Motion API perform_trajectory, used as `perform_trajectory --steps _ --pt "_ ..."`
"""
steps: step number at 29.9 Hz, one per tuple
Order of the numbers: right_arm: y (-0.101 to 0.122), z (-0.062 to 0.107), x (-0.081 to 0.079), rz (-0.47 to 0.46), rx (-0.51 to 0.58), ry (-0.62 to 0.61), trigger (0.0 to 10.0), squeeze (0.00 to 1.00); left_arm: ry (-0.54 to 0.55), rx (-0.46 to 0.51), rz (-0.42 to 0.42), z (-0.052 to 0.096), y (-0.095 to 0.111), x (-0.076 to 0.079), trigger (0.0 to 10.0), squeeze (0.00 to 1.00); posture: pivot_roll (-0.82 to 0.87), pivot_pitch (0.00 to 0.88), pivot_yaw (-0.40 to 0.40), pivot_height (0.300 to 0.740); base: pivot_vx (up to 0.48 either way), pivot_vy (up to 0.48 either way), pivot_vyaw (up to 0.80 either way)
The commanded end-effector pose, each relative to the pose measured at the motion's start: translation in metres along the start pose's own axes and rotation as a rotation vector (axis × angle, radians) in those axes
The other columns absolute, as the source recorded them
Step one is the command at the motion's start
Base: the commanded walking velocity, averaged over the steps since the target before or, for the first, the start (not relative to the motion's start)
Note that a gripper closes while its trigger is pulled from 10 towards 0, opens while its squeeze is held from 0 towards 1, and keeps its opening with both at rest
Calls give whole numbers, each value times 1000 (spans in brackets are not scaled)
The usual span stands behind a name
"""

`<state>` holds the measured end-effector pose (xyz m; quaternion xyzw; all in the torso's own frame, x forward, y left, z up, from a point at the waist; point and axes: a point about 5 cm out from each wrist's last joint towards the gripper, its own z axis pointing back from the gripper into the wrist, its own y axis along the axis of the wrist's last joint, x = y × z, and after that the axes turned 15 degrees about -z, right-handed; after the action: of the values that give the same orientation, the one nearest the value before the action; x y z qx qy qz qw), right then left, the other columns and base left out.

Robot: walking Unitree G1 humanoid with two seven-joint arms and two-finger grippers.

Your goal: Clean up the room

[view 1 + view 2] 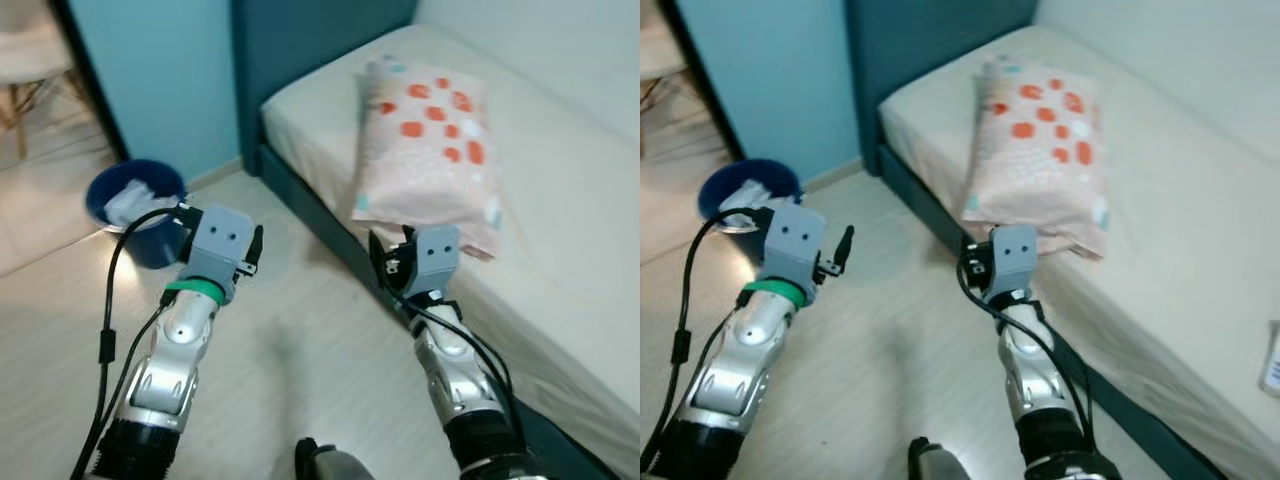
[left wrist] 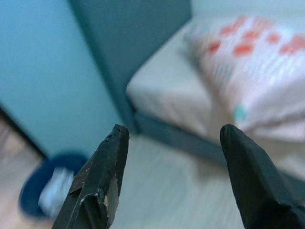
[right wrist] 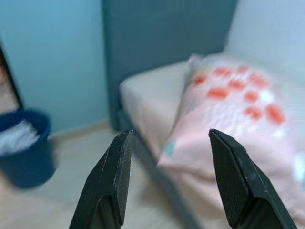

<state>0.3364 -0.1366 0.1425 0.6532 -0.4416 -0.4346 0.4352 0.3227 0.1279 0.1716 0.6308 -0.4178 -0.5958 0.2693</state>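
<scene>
The right gripper (image 3: 167, 181) hangs wide open and empty, facing the pillow (image 1: 425, 140) on the bed (image 1: 560, 240), likely to straighten it. The left gripper (image 2: 176, 179) is open and empty too.

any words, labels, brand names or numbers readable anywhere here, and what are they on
No readable text in these pictures.
Pink pillow with orange and teal spots on the cream mattress: pattern only, no writing.
Round blue bin holding white crumpled paper: no label visible.
Small white object at the mattress edge: cut off by the frame, too small to read.
</scene>
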Motion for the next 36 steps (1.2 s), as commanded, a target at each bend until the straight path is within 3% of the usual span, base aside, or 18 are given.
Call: perform_trajectory --steps 1,9,14,24,29,36 --pt "-2 2 -3 -27 -7 9 10000 0 -3 8 -14 2 -2 -3 10000 0 -28 87 1 730 0 0 -800" --pt "2 1 -5 -80 19 9 10000 0 -1 76 -33 -4 10 -8 10000 0 -32 82 4 730 0 0 -800" --pt "4 4 3 -84 22 -22 10000 0 -21 99 15 -7 15 -3 10000 0 -48 71 12 730 0 0 -800" --pt "3 3 1 -59 10 -6 10000 0 3 73 -3 -8 10 -2 10000 0 -42 64 8 730 49 0 -785" --pt "3 2 -8 -40 18 45 10000 0 89 3 -36 -12 0 -9 10000 0 -38 61 6 730 480 0 0" --pt "5 2 -13 -30 24 71 10000 0 106 0 -44 -13 -1 -13 10000 0 -38 64 11 730 480 0 0"
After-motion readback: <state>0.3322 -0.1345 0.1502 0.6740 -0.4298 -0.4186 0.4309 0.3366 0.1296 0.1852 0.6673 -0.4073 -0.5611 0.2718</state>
